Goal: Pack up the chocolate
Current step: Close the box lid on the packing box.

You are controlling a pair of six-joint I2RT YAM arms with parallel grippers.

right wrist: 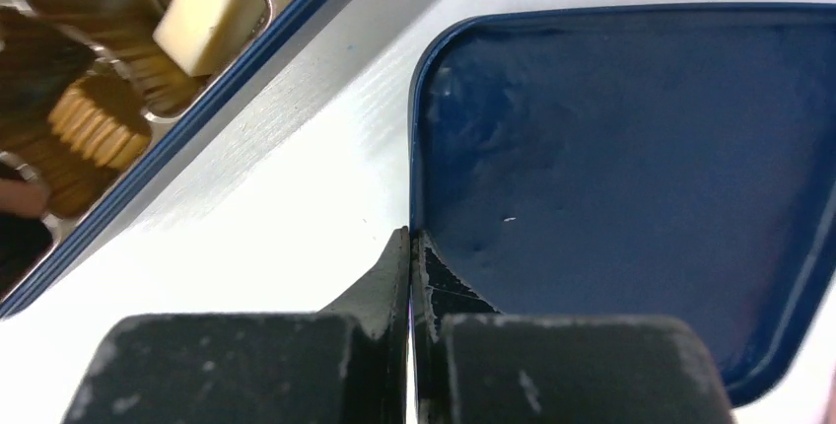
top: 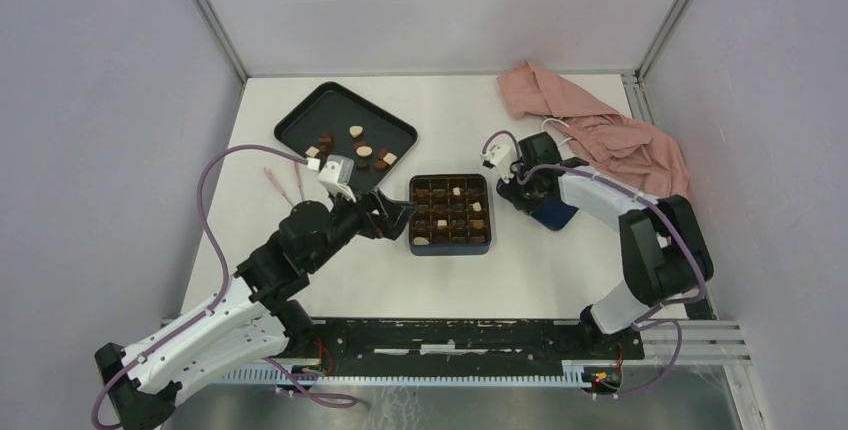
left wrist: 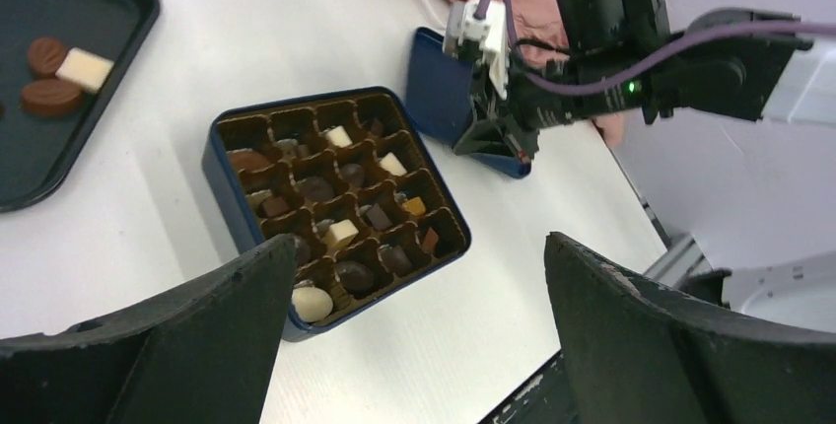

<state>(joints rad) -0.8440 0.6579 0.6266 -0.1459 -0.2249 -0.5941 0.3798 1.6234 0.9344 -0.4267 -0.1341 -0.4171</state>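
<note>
The dark blue grid box sits mid-table, and most of its cells hold chocolate in dark, light brown and cream-white. More chocolate pieces lie loose on the black tray. My left gripper hovers wide open at the box's left edge, with nothing between its fingers. My right gripper is shut on the rim of the blue lid, which lies right of the box. One finger is outside the rim and one inside.
A pink cloth is bunched at the back right, close behind the lid. Two thin pink sticks lie left of the tray. A black rail runs along the near table edge.
</note>
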